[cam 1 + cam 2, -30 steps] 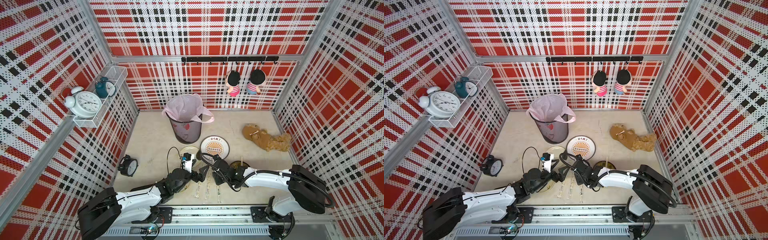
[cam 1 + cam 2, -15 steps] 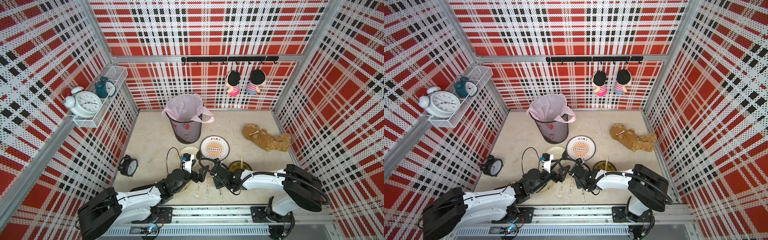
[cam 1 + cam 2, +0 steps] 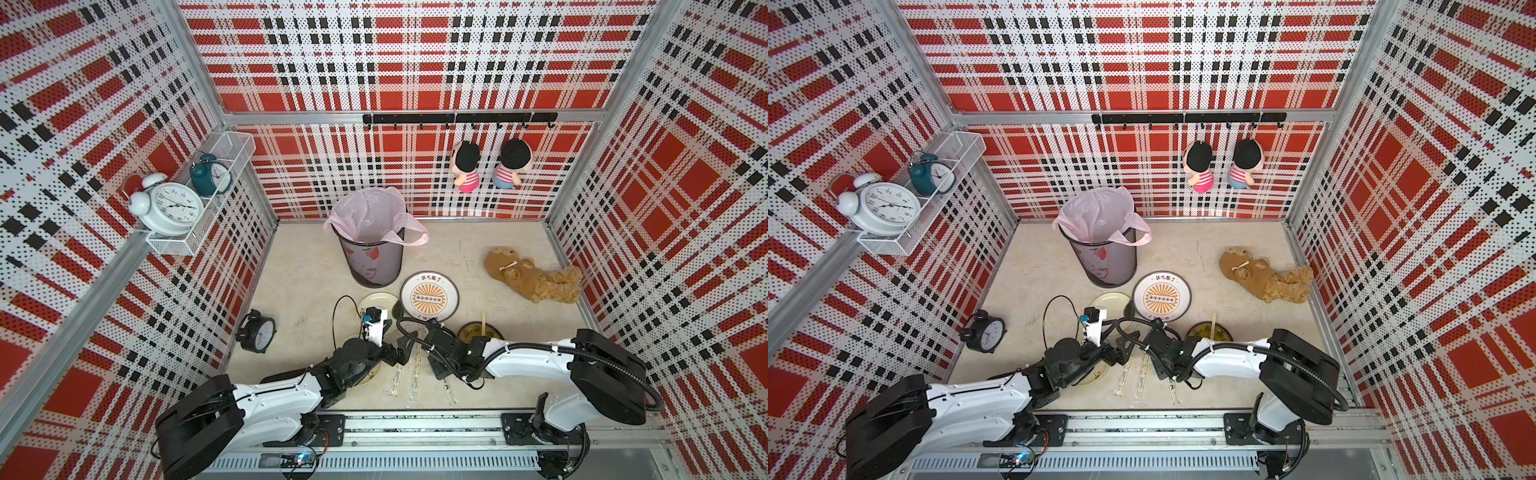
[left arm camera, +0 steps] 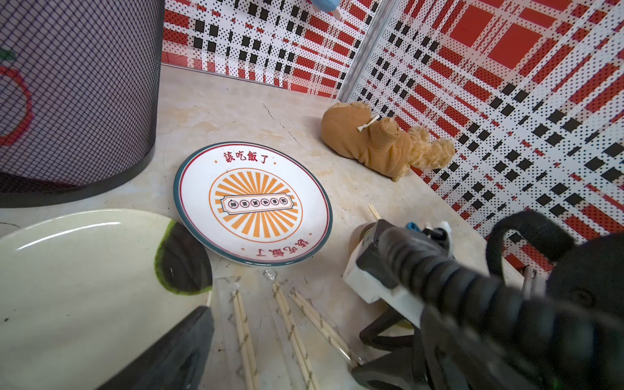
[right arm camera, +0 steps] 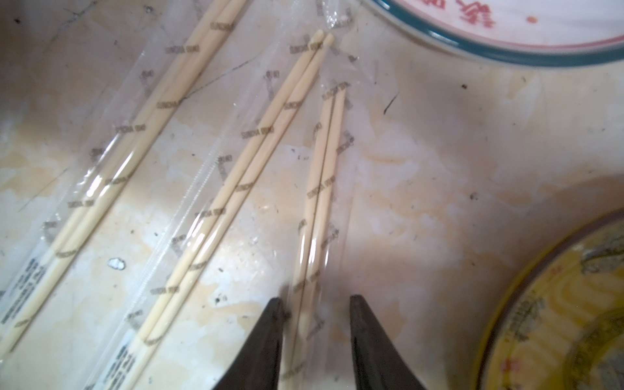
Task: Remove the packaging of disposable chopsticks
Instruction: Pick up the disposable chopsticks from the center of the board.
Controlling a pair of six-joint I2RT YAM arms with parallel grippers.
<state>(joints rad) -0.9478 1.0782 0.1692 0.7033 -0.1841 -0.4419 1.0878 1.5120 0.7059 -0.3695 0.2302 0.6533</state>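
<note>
Plastic-wrapped, flat on table: straddled one sleeve with right gripper part open, gripping nothing; left gripper wide, empty. Risked pinching chopsticks too, dragging whole packet.

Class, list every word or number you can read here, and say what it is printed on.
"該吃飯了": round white plate with orange sunburst, twice around its rim.
"SUNCHA": repeated along the clear plastic chopstick sleeves.
Unreadable: plate's centre banner, sleeves' small end print, yellow dish print, white alarm clock numerals.
</note>
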